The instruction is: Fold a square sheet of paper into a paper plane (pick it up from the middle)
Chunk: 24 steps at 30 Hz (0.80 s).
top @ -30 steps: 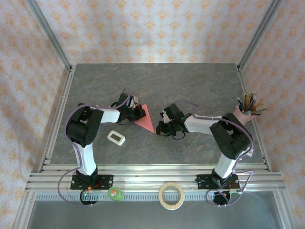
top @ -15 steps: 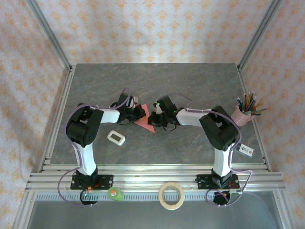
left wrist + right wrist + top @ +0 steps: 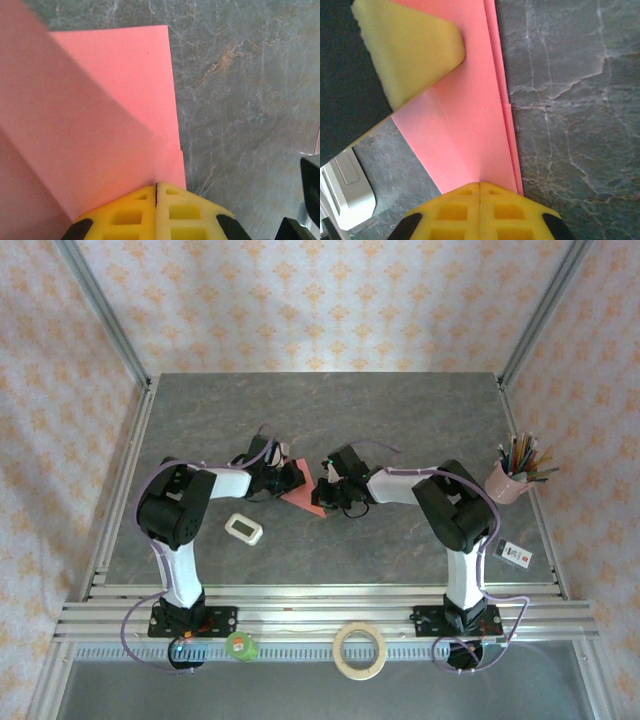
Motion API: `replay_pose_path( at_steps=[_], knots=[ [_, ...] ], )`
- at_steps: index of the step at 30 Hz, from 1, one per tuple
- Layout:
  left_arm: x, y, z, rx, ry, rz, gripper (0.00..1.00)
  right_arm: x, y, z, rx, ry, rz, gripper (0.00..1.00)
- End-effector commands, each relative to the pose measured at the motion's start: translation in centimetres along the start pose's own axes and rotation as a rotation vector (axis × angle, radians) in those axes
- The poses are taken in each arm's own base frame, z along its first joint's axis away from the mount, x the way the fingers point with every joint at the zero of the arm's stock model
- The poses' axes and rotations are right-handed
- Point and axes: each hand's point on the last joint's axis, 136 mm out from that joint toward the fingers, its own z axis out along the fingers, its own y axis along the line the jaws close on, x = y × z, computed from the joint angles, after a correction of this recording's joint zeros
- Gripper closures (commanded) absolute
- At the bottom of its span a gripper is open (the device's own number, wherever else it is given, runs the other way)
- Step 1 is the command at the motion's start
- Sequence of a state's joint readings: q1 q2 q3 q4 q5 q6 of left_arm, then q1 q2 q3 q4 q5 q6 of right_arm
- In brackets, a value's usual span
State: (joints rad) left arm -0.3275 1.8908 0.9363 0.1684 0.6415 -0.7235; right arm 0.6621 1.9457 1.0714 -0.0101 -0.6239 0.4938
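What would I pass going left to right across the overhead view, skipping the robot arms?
white gadget → pink paper → tape ring → cup of pens

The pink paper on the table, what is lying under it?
Grey table shows around the pink paper, whose folded layers overlap. The left gripper and right gripper, both shut, sit at its edges. Anything beneath it is covered.
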Motion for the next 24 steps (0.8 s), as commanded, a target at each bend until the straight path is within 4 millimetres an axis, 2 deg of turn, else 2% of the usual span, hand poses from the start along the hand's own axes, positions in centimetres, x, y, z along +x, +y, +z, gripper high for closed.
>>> replay_pose_path(
  at_steps=[1,4,7,18,24],
  knots=[
    [-1.5,-3.1,-2.2,0.037,-0.062,0.084,0.96,4.1,-6.4,0.1,0.219,0.105,0.047,1.0],
    [-2.5,-4.4,-3.2,0.066,-0.107,0.113,0.96,3.9,-6.4,0.0,0.208,0.094,0.051,1.0],
    [-2.8,-4.4,-3.1,0.063,-0.12,0.119,0.96,3.7,-5.9,0.2,0.185,0.09,0.06,1.0],
    [0.8,-3.3,-1.0,0.102,-0.017,0.119,0.96,4.2,-6.5,0.5,0.183,0.11,0.078,1.0],
    [1.3,-2.1,0.6,0.046,0.007,0.119,0.96,4.5,-7.1,0.6,0.195,0.12,0.087,1.0]
  ],
)
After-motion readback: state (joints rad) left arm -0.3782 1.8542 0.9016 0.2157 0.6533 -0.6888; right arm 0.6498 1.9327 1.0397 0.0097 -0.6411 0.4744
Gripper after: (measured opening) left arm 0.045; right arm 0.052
